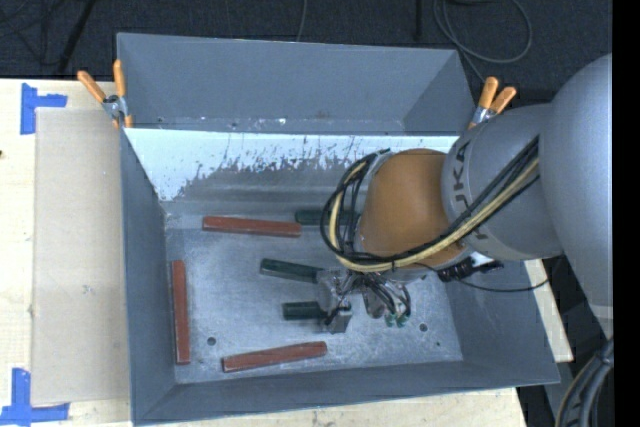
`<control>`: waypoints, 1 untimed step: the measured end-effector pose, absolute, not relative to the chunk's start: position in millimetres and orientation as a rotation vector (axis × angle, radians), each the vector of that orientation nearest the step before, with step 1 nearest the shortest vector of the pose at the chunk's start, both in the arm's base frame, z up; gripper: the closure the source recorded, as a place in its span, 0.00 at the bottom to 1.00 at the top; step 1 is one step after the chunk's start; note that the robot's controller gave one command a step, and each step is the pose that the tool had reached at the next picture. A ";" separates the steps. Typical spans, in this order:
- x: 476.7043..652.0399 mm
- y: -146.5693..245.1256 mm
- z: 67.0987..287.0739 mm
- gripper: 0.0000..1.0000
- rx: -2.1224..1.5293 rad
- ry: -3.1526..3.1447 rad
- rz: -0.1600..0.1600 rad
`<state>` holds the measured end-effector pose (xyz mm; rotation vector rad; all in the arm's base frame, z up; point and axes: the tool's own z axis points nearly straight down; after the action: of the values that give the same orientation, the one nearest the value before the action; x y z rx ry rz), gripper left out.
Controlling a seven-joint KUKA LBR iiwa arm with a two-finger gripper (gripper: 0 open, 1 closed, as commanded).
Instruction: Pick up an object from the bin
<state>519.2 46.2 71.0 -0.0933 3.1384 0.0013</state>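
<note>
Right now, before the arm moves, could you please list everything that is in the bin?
Bin: one, grey metal, centre of view.
Red-brown bars: three, flat on the bin floor: back bar, left bar, front bar.
Dark green bars: three: middle bar, near bar beside the gripper, hidden bar partly behind the cables.
Robot: one arm, grey, from the right; orange cover; cables, black and yellow; gripper low over the floor, right of centre.
</note>
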 end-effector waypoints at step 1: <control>548.1 113.3 189.8 1.00 -0.604 3.076 0.002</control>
<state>548.1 113.3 189.8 -0.6039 3.0763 0.0024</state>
